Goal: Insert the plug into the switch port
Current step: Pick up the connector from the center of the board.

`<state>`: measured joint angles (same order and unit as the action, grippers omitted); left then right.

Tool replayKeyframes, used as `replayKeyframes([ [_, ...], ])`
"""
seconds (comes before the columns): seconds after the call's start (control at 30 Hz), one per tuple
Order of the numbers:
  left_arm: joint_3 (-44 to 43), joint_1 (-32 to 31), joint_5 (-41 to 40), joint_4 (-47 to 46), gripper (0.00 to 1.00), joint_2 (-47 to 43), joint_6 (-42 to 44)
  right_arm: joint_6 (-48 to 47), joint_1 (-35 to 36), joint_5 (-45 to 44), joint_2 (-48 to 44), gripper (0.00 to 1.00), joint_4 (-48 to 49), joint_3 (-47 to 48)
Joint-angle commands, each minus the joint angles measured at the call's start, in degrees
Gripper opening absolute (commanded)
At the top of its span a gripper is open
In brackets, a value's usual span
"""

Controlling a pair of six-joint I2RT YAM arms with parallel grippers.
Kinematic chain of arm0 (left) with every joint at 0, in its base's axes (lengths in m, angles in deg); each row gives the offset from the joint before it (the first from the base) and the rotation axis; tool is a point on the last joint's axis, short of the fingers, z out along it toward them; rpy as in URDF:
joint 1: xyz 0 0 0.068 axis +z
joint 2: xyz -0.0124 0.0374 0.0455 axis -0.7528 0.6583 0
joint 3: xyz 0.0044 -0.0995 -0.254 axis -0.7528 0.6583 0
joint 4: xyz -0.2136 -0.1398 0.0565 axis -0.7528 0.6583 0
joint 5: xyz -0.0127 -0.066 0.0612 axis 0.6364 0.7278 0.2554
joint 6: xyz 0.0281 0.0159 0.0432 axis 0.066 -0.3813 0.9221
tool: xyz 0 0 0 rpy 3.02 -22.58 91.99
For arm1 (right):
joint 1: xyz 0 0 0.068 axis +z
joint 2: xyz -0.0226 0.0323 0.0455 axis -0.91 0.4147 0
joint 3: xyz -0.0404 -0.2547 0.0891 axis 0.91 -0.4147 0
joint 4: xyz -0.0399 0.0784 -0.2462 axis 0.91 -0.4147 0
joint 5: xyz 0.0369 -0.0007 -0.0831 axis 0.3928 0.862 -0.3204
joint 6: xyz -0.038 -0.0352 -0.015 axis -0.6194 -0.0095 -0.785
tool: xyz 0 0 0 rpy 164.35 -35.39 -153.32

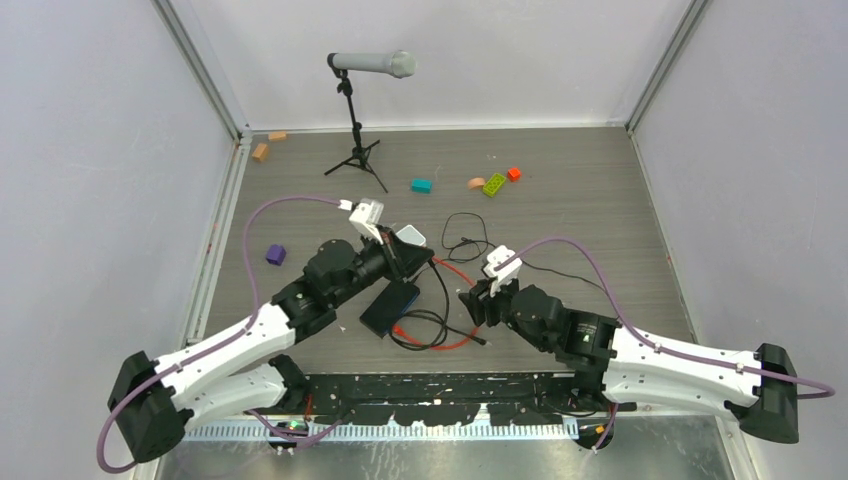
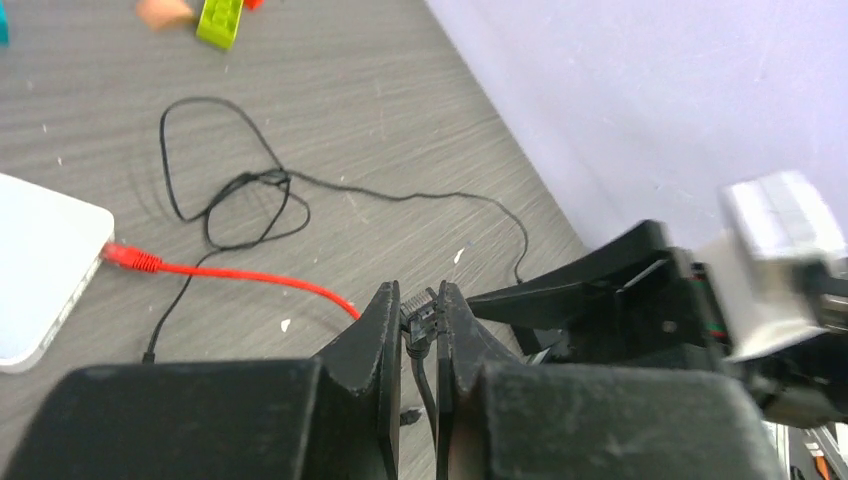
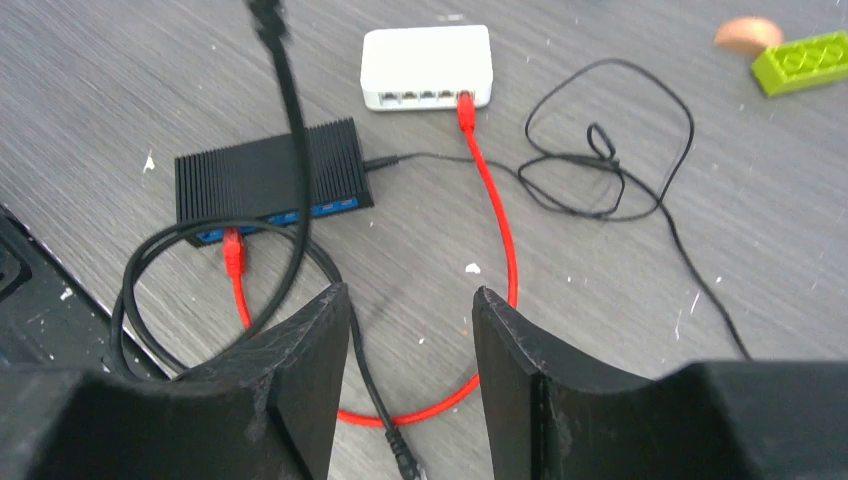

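Note:
The flat black switch [image 3: 265,180] lies on the table, its blue edge facing me. The red cable's plug [image 3: 232,248] sits in a port on that blue edge. The cable's other end [image 3: 465,105] is in the white box [image 3: 425,65]. My left gripper [image 2: 420,300] is shut on the connector of a black cable [image 2: 424,318], held above the table. In the top view it [image 1: 420,262] hovers just past the switch [image 1: 390,305]. The black cable hangs blurred in the right wrist view [image 3: 290,110]. My right gripper [image 3: 410,300] is open and empty, over the cable loops.
A thin black wire [image 3: 600,165] lies looped right of the white box. A microphone on a tripod [image 1: 355,110] stands at the back. Loose bricks, teal [image 1: 421,185], green [image 1: 494,184], red [image 1: 513,173] and purple [image 1: 275,255], are scattered around.

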<state>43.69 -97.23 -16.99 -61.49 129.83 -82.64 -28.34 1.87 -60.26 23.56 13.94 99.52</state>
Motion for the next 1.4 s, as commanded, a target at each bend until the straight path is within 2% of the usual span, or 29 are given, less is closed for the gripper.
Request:
replayKeyframes([
  [0.0, -1.50, -0.29, 1.61, -3.32, 0.00, -7.83, 8.33, 8.51, -0.05, 0.42, 0.76, 0.55, -6.75, 1.97],
  [0.17, -2.05, -0.20, 3.74, 0.04, 0.00, -15.56, 13.54, 9.15, -0.02, 4.81, 6.53, 0.60, -7.09, 1.55],
  [0.3, -1.92, -0.25, 3.76, 3.48, 0.00, -19.87, 15.37, 9.27, -0.78, 7.98, 12.72, 0.66, -2.26, 0.92],
  [0.5, -0.32, -0.21, 1.19, 4.64, 0.00, -23.68, 16.37, 10.56, -3.84, 17.40, 22.61, 0.66, 7.17, -0.04],
  [0.87, 0.99, -0.22, -0.07, 5.35, 0.00, -25.99, 16.82, 14.69, -3.92, 29.26, 37.58, 0.62, 21.35, -0.30],
  [1.1, 0.92, -0.27, -0.07, 5.00, 0.00, -25.45, 16.92, 14.73, -3.93, 29.02, 38.66, 0.58, 21.16, -0.53],
  [1.37, 0.90, -0.22, -0.07, 4.56, 0.00, -24.77, 16.76, 16.08, -3.92, 22.30, 27.58, 0.58, 21.77, -3.68],
])
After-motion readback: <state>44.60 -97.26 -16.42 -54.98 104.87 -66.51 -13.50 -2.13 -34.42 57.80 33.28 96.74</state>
